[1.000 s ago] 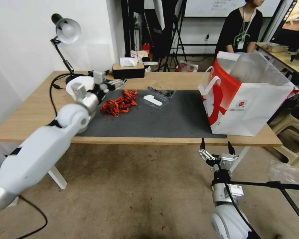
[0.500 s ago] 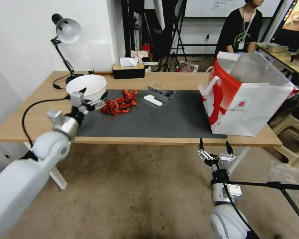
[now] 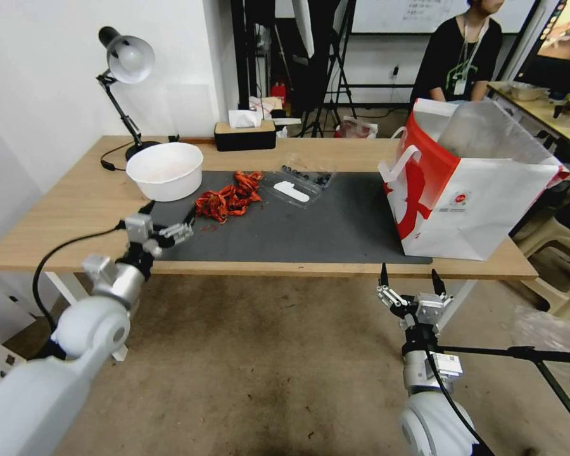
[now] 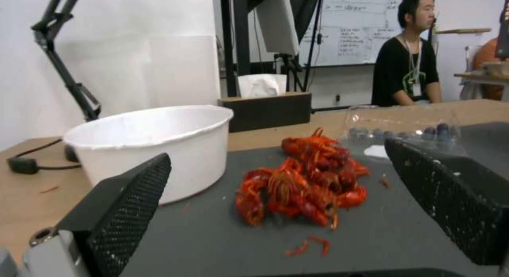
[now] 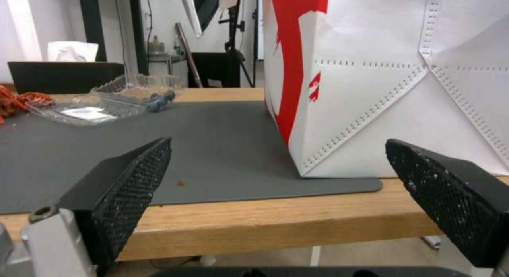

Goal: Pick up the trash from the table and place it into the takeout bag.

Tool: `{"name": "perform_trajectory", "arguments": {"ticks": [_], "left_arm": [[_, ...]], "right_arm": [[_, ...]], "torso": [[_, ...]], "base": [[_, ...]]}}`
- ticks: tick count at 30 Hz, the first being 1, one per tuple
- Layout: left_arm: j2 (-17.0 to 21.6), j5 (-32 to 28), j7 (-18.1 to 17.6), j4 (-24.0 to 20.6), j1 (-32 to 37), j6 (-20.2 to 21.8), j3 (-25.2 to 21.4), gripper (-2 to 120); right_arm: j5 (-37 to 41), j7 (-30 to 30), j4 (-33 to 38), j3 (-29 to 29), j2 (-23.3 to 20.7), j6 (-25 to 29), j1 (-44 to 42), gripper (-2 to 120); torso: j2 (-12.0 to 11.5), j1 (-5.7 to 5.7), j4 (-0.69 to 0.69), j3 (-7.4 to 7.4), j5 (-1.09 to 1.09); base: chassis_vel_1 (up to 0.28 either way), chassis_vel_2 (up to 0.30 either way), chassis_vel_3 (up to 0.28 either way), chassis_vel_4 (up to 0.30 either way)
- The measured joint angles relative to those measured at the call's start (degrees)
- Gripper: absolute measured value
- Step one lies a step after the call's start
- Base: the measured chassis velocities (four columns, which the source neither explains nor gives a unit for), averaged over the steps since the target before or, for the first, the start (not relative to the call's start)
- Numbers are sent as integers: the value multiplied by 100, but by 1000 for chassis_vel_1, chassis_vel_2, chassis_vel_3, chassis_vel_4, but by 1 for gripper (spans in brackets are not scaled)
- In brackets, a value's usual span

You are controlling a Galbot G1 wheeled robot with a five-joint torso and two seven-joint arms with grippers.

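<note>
From my remote station, the long wooden table (image 3: 69, 209) with its dark grey mat (image 3: 310, 228) carries the white-and-red takeout bag (image 3: 481, 202) standing upright at the mat's right end, its mouth open and clear liner showing. At the mat's left end a white paper bowl (image 3: 164, 170) sits empty, just beside a heap of red crayfish shells (image 3: 228, 197); next to them lies a clear clamshell tray (image 3: 297, 185) holding a few dark berries. My left gripper (image 3: 170, 221) hovers at the table's near edge, jaws spread wide and empty, aimed at the shells. My right gripper (image 3: 410, 284) hangs just short of the table edge in front of the bag, jaws likewise spread and holding nothing. I judge this as a moment between picks: the next move calls for lining the left jaws on one item, probably the bowl or tray, since loose shells would slip a pinch. The bag's interior is hidden from me, so I cannot tell what already lies inside.
</note>
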Motion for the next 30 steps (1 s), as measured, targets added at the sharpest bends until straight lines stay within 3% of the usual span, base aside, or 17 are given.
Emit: {"name": "perform_trajectory", "arguments": {"ticks": [13,30], "left_arm": [[-582,363,232,-110,991,-529,-671,100],[-937,544,452,111,1335,-981,-632,100]], "right_arm": [[9,-30,9,-26,-88,-46,65,100],[-53,-48,53,47,-101,-61,4,100]], "torso": [[-1,-1,1,0,-1],[-1,-1,-1,0,-2]], "base": [[0,0,0,0],[0,0,0,0]]}}
